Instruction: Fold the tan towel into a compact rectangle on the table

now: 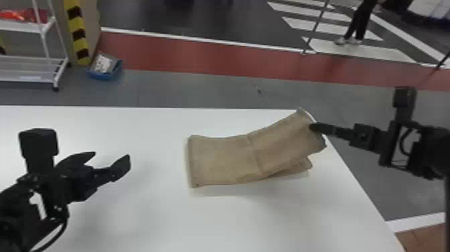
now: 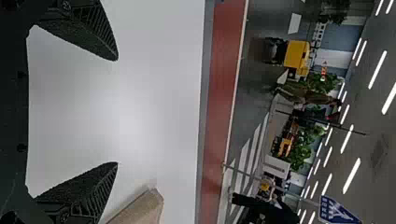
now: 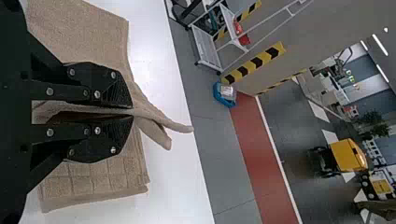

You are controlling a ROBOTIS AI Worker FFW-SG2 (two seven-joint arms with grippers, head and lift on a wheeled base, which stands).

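A grey floor (image 1: 201,88) spreads behind everything, crossed by a red strip (image 1: 207,60). The white worktop (image 1: 134,214) fills most of the head view's lower part. Beyond its far edge, on the left, stands a white rack (image 1: 26,68), and beside it a post (image 1: 78,33) with yellow and black bands.

The tan towel (image 1: 224,161) is on the right half of the worktop, folded into a long band. Its left part lies flat; from the crease near the middle, the right part slopes up above the lower layers, close to the worktop's right edge.

The right hand (image 1: 312,127) grasps the towel near its right end, coming in from the right. In the right wrist view its fingers pinch the cloth, with folds poking out past the tips and a grid weave visible on one side.

The left hand (image 1: 112,156) is released, its fingers wide apart, over the left side of the worktop and well apart from the towel.

A blue bin (image 1: 107,76) sits on the floor near the foot of the post.
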